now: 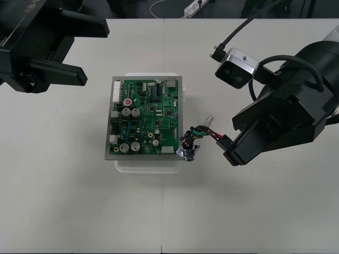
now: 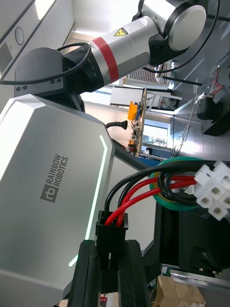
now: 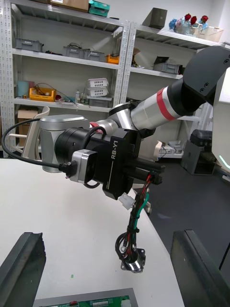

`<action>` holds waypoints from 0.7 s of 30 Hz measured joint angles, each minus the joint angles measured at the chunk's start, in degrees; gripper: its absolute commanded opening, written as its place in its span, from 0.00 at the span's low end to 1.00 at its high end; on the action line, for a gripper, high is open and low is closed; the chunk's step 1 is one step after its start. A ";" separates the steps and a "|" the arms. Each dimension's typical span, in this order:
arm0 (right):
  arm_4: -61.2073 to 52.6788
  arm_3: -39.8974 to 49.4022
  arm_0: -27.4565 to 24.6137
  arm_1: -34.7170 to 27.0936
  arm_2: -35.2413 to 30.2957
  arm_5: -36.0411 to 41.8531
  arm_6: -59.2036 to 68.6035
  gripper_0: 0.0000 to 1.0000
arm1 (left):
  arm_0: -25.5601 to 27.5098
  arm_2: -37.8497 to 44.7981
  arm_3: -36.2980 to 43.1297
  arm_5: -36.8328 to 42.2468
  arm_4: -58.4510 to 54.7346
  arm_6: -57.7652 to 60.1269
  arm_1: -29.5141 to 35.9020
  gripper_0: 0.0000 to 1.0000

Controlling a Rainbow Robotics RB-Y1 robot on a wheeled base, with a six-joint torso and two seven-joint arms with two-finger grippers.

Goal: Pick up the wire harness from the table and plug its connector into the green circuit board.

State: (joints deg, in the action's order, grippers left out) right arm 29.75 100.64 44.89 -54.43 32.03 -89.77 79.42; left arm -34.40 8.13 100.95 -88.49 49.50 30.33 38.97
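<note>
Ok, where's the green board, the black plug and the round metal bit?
green circuit board (image 1: pixel 145 117): front view, its middle.
black plug (image 2: pixel 111 234): right wrist view, its body.
metal socket (image 3: pixel 132 263): left wrist view, its flange.

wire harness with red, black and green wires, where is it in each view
Front view: the wire harness of red, black and green wires is between the green circuit board's right edge and the right gripper, shut on its black plug.
Right wrist view: the wire harness rises from the black plug between the right gripper's fingers.
Left wrist view: the wire harness hangs from the right gripper, above the green circuit board.
Shared landmark: right gripper.
</note>
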 measured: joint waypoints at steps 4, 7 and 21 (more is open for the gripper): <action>0.00 -0.01 0.00 0.00 0.00 0.00 0.00 0.00 | 0.00 0.00 0.06 0.00 0.00 0.00 0.00 0.76; 0.00 -0.02 0.00 0.00 0.00 0.00 0.00 0.00 | 0.00 0.00 0.13 0.00 0.00 0.00 0.00 0.76; 0.00 -0.27 0.00 0.00 0.01 0.00 0.68 0.00 | 0.00 -0.49 0.38 0.00 -0.03 0.00 0.00 0.76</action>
State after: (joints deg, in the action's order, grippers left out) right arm 29.75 100.37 44.89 -54.43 32.04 -89.77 80.10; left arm -34.40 7.64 101.33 -88.49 49.47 30.33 38.97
